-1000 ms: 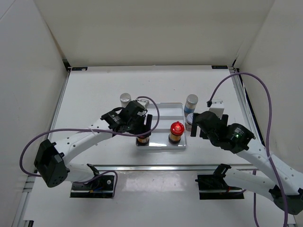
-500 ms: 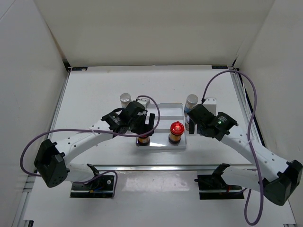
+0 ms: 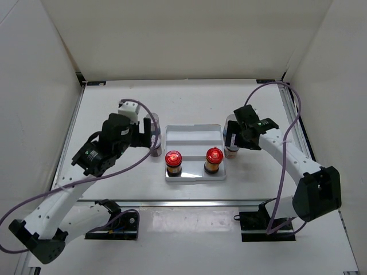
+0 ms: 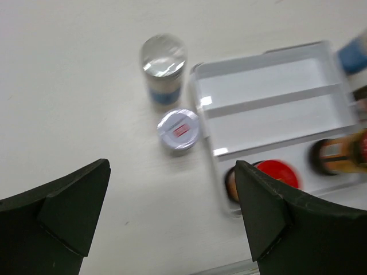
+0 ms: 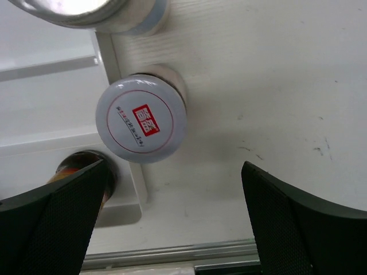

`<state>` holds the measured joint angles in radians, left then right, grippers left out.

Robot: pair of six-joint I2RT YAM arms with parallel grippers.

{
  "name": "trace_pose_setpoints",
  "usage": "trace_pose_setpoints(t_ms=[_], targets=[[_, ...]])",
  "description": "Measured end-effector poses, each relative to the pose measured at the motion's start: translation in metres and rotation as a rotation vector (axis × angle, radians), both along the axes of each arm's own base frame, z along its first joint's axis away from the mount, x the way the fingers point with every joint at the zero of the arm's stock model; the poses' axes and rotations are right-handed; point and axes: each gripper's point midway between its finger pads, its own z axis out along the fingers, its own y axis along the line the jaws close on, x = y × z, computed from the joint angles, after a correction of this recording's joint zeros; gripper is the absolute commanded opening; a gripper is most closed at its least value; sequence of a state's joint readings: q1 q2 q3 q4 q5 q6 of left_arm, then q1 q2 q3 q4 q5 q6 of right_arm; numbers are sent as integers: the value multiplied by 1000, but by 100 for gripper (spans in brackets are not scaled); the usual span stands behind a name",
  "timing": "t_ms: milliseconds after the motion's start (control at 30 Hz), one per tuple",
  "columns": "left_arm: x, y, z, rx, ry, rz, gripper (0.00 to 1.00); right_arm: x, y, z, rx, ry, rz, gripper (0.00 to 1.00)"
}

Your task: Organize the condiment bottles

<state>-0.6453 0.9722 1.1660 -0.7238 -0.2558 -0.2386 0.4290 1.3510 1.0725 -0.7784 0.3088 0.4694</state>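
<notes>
Two red-capped amber jars stand in the front row of the white tray, one at the left and one at the right. My left gripper is open and empty, high above a silver-capped blue-label jar and a short white-lidded jar just left of the tray. My right gripper is open and empty above another short white-lidded jar and a silver-capped jar, both on the table against the tray's right side.
The tray's back two steps hold nothing. White walls enclose the table on three sides. A metal rail runs along the near edge. The right arm's purple cable loops over the right side.
My left gripper let go of the left red-capped jar in the tray, opened, and pulled back up and to the left. My right gripper moved forward over the jars right of the tray.
</notes>
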Motion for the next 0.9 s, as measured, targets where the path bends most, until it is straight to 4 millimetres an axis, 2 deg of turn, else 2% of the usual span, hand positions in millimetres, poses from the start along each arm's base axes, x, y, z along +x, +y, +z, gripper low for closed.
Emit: trace_pose_setpoints(t_ms=[100, 167, 233, 333, 367, 433, 467, 533, 600, 667, 733, 900], targets=[[-6, 37, -31, 83, 13, 108, 100, 7, 7, -6, 34, 13, 19, 100], [-15, 48, -57, 117, 46, 123, 100, 10, 10, -12, 49, 30, 33, 100], [-22, 56, -73, 144, 76, 133, 100, 15, 13, -19, 53, 48, 40, 97], [-18, 61, -71, 150, 58, 163, 100, 20, 15, -32, 55, 77, 54, 85], [-17, 62, -70, 151, 52, 173, 100, 21, 16, -35, 56, 86, 56, 76], [-14, 63, -70, 156, 48, 186, 100, 22, 17, -39, 66, 92, 64, 67], [-12, 63, -72, 162, 52, 189, 100, 23, 19, -39, 72, 91, 66, 58], [-10, 62, -77, 177, 68, 190, 100, 24, 18, -38, 72, 88, 68, 48], [-9, 62, -79, 185, 77, 190, 100, 23, 18, -36, 70, 86, 74, 33], [-10, 62, -79, 183, 75, 190, 100, 20, 18, -31, 54, 75, 80, 29], [-10, 62, -77, 180, 70, 191, 100, 18, 20, -16, 51, 46, 96, 29], [-10, 63, -76, 178, 65, 193, 100, 29, 41, 44, 107, -97, 157, 19]])
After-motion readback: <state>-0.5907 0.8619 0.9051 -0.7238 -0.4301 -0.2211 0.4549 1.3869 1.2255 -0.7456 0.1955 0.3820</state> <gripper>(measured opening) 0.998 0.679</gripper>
